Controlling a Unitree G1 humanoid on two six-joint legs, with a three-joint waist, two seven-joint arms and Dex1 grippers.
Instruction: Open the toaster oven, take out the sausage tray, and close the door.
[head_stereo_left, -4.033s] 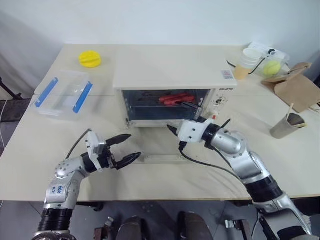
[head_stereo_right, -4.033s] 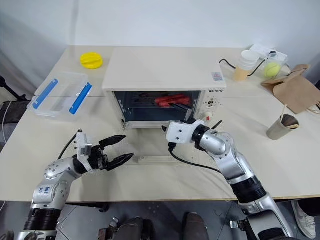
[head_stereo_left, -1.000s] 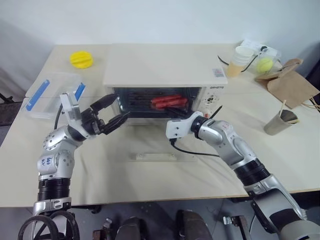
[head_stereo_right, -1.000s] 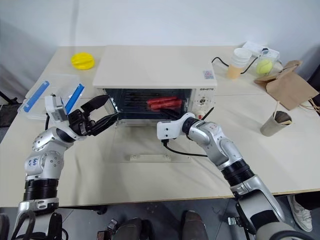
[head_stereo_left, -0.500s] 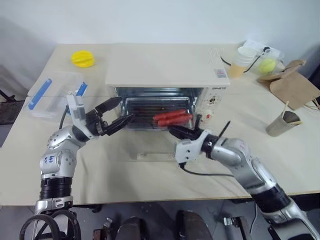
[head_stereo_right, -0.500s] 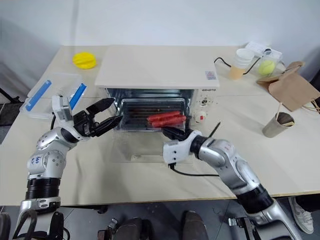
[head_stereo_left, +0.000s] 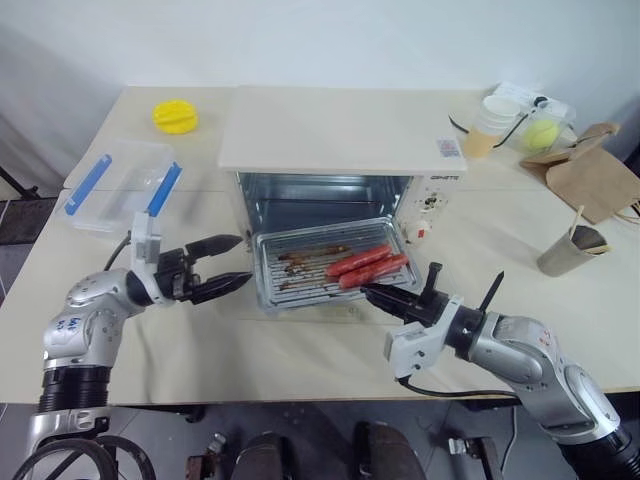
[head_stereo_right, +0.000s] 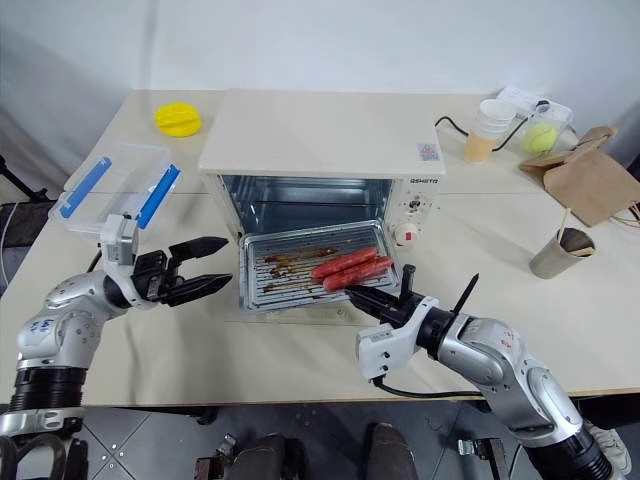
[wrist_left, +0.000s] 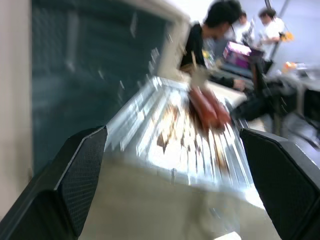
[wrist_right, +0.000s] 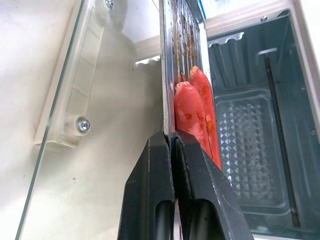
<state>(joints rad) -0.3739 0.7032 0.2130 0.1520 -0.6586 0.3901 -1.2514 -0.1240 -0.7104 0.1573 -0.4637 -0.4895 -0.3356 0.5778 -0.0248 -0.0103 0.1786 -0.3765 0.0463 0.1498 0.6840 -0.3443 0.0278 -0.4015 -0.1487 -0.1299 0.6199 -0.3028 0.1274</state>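
Right at the tips of your right gripper (head_stereo_right: 362, 298) sits the near rim of the sausage tray (head_stereo_right: 300, 268), and the two black fingers are pinched tight on that rim, so the tray runs straight ahead of the claw toward the toaster oven (head_stereo_right: 318, 160). It's mostly out of the cavity, hanging over the door (head_stereo_left: 320, 312), which lies folded flat on the table (head_stereo_right: 560, 330) under it. The tray's long axis goes roughly along your fingers, so you're holding the near long edge close to its right end, by the sausages (head_stereo_right: 350, 266), and my guess is the far end wants to droop as you pull.

Your left gripper (head_stereo_left: 228, 265) is spread wide and empty, sitting just off the tray's other short end, fingers aimed across at it but not touching. So the right arm has the tray, and the left is the free one, closest to that unsupported end and to the door once the tray clears
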